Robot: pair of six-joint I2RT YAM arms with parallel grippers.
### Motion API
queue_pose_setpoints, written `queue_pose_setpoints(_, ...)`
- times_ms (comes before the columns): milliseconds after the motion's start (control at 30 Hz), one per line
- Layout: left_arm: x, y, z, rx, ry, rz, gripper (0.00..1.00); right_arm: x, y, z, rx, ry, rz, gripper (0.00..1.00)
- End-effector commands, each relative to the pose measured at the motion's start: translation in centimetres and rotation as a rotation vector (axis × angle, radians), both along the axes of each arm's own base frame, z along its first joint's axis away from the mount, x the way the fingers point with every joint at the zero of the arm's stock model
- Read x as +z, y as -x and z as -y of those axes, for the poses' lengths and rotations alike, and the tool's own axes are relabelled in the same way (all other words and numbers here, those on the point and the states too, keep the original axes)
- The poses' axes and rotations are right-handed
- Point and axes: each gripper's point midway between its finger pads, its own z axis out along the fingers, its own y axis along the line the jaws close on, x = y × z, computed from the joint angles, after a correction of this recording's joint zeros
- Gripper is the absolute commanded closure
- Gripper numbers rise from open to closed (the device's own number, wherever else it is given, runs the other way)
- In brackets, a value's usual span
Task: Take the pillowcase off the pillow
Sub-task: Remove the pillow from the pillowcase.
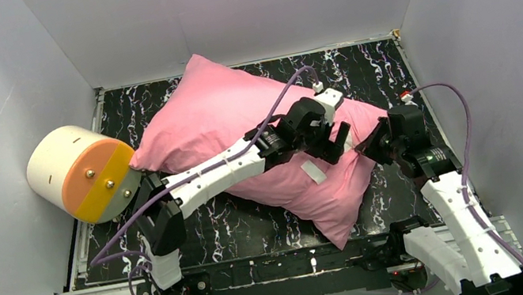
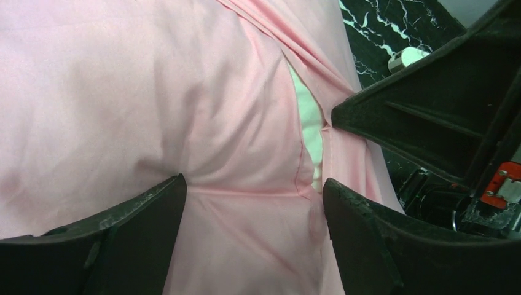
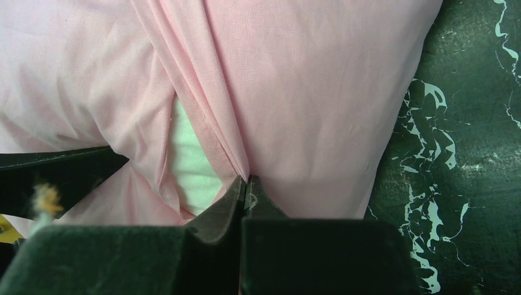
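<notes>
Black tabletop (image 1: 256, 228) veined with white, boxed in by pale grey walls (image 1: 243, 6) at the back and on both sides. At the left edge, a cream-and-orange cylinder (image 1: 82, 173) on its side, just beside a corner of the pillowcase (image 1: 213, 115). Across the middle, slanting from far left to near right, that pink pillowcase, plump and full. Of the pillow (image 2: 310, 120) inside, only a white sliver through a slit in the cloth (the same sliver in the right wrist view).

For the left arm (image 1: 207, 176), a long reach from the near-left base over the pillowcase toward its right end. At its tip the left tool (image 2: 252, 190): released, fingers spread wide and set down on the cloth at the slit, one end of it between them.

For the right arm (image 1: 456, 203), a bend up from the near-right corner, leaning in toward the pillowcase's right end. At its tip the right tool (image 3: 246, 184): clenched on a gathered fold of pillowcase at the slit's edge, tips together, near the left tool.
</notes>
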Motion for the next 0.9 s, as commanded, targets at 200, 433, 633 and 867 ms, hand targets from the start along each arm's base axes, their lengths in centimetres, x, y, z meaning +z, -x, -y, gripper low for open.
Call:
queue_pose_setpoints(200, -7.0, -2.9, -7.5, 0.137, -0.372, 0.036, 1.0, -1.0, 1.5, 7.5, -0.218, 0.374, -0.183, 1.0)
queue_pose_setpoints(433, -5.6, -5.9, -17.0, 0.416, -0.29, -0.003, 1.0, -0.2, 1.8, 8.7, -0.27, 0.42, -0.196, 1.0)
queue_pose_setpoints(633, -3.7, -2.7, -13.2, 0.161, -0.086, -0.072, 1.0, 4.2, -0.4, 2.3, 0.059, 0.208, -0.005, 0.85)
queue_pose_setpoints(867, -4.6, 0.1, -11.1, 0.033, 0.0, -0.193, 1.0, 6.8, -3.3, 0.3, 0.221, 0.225, -0.021, 0.49)
